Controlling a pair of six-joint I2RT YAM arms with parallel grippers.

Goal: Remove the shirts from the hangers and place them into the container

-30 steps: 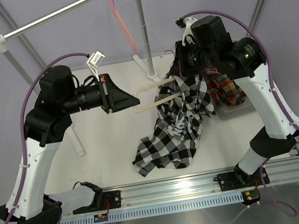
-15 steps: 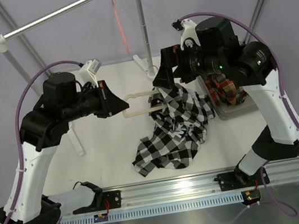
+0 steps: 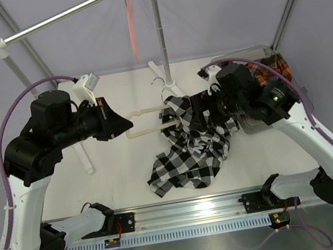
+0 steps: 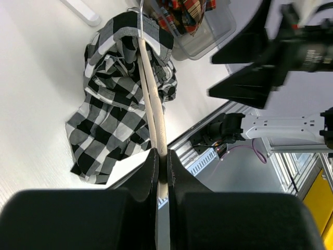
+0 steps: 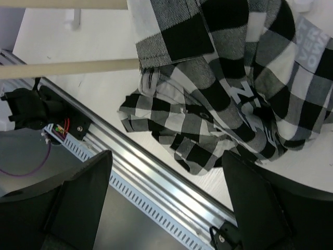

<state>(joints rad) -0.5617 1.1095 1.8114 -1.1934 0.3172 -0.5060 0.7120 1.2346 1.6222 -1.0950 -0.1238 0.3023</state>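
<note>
Right gripper (image 5: 165, 156) has sprung wide, empty; left gripper (image 4: 162, 156), clamped on hanger (image 3: 147, 131), drags it left, and the shirt (image 3: 190, 153) is nearly free.

My left gripper (image 3: 123, 124) pinches the near end of the cream hanger (image 3: 148, 130). The black-and-white shirt (image 3: 191, 159) drapes off the hanger's far end and lies heaped on the table (image 3: 123, 170). My right gripper (image 3: 197, 112) sits at the shirt's upper folds, and the pink-red hanger (image 3: 133, 32) hangs from the rail (image 3: 67, 15).
</note>
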